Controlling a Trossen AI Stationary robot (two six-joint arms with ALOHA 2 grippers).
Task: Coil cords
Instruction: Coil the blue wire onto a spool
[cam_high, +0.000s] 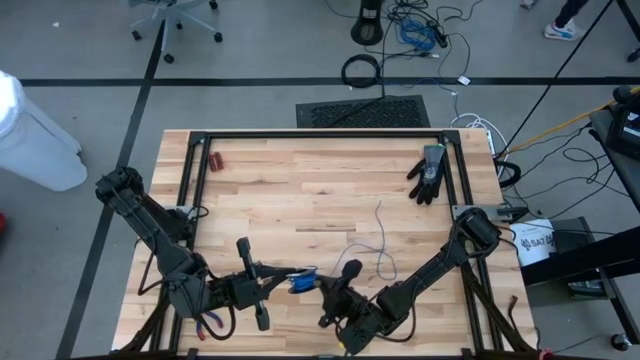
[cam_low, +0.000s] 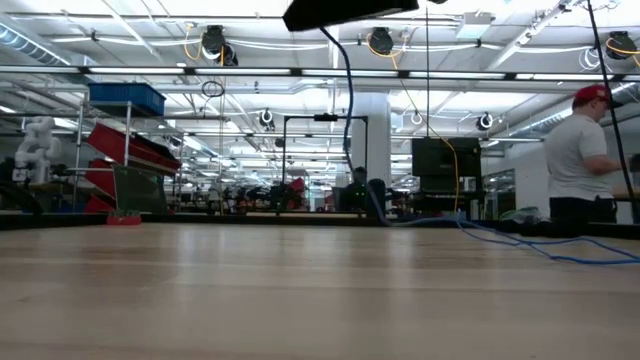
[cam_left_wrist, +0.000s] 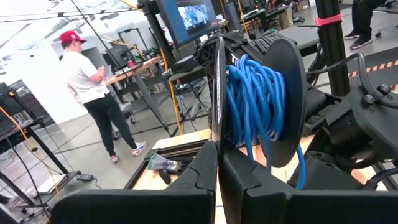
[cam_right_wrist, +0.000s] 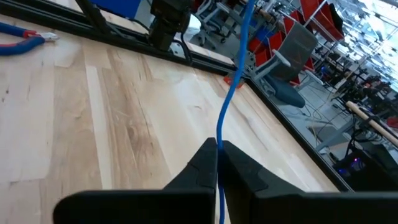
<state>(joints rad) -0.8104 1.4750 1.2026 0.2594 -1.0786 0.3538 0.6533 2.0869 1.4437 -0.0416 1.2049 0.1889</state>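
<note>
The cord (cam_high: 303, 281) is a thin cable, bright blue where it is bunched and pale blue-grey along its loose run. Its bunched part sits between the two grippers near the front edge of the table (cam_high: 300, 190); a loose length trails from there toward the table's middle in a slack curve. In the left wrist view the bunch appears as many tight, glossy loops wound on a flat, round dark disc (cam_left_wrist: 283, 93), with one strand hanging below.

The left gripper (cam_high: 262, 285), raised at the front left, has its two dark, smooth, wedge-shaped fingers (cam_left_wrist: 199, 168) pressed together on a thin dark plate (cam_left_wrist: 219, 93) beside the loops. The right gripper (cam_high: 335, 290), at the front centre, has its matching fingers (cam_right_wrist: 202, 163) closed on a single straight strand of the cord, which rises taut from between them.

The table is pale wood in long planks with visible grain, framed by black metal rails. A black glove (cam_high: 428, 173) lies near the far right corner; red-handled pliers (cam_right_wrist: 22, 41) lie near the front left corner.
</note>
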